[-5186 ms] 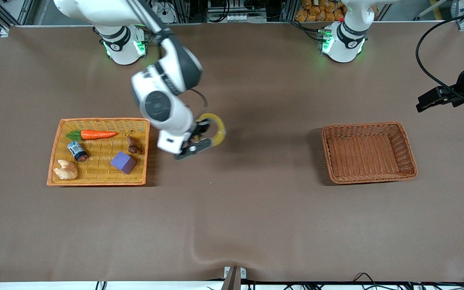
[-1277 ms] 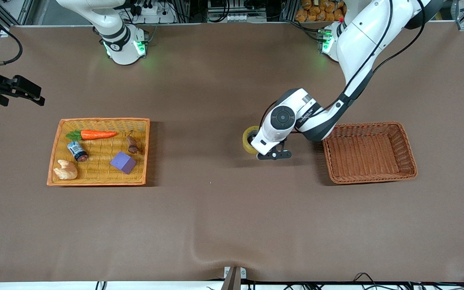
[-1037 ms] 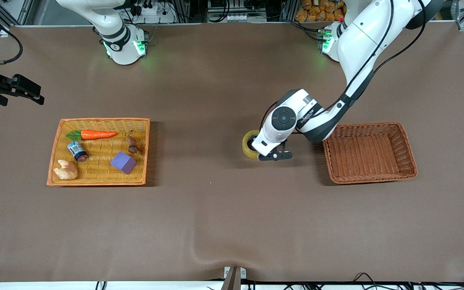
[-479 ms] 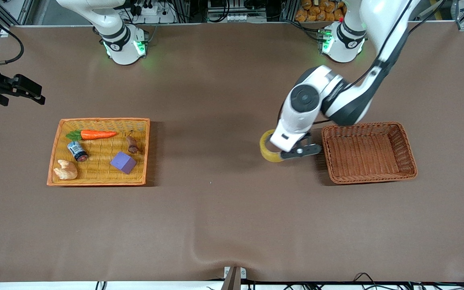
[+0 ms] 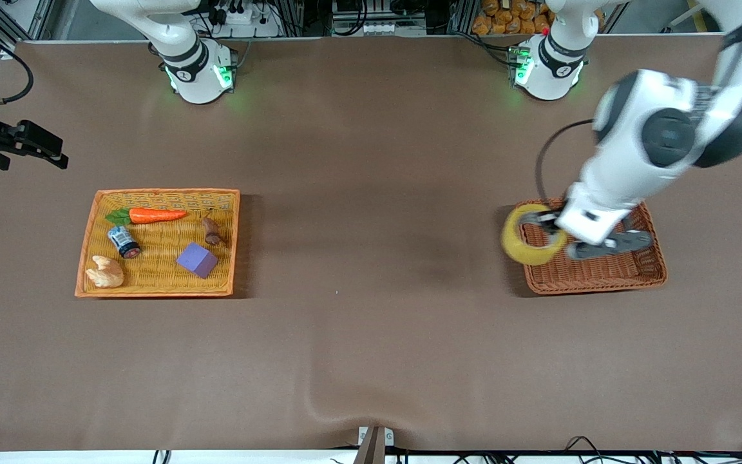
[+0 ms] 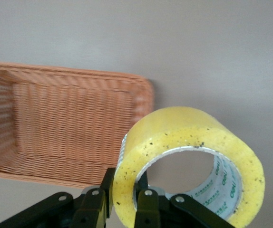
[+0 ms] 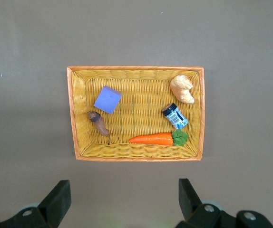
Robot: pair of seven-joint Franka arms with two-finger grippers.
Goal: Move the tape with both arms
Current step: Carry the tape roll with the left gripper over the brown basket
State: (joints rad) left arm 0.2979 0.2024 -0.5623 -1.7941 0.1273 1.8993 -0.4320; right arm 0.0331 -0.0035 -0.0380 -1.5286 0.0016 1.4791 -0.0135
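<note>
The tape [image 5: 525, 248], a yellow roll with a grey-white core, hangs in my left gripper [image 5: 542, 235] over the brown wicker basket's [image 5: 593, 283] rim at the end toward the table's middle. In the left wrist view the left gripper [image 6: 124, 206] is shut on the tape's [image 6: 189, 152] wall, one finger inside the ring and one outside, with the basket [image 6: 70, 118] below. My right gripper [image 5: 33, 145] waits open and empty, held high at the right arm's end of the table. Its fingers [image 7: 55, 199] stand wide apart.
An orange-yellow tray basket [image 5: 158, 192] near the right arm's end holds a carrot [image 5: 155, 215], a small dark jar [image 5: 123, 241], a purple block [image 5: 196, 260], a bread piece [image 5: 105, 272] and a brown item [image 5: 211, 231]. The brown basket has nothing lying in it.
The right arm, which held the tape at mid-table, has let go and drawn back. The left gripper took the tape, lifted it and carried it to over the brown basket's rim.
</note>
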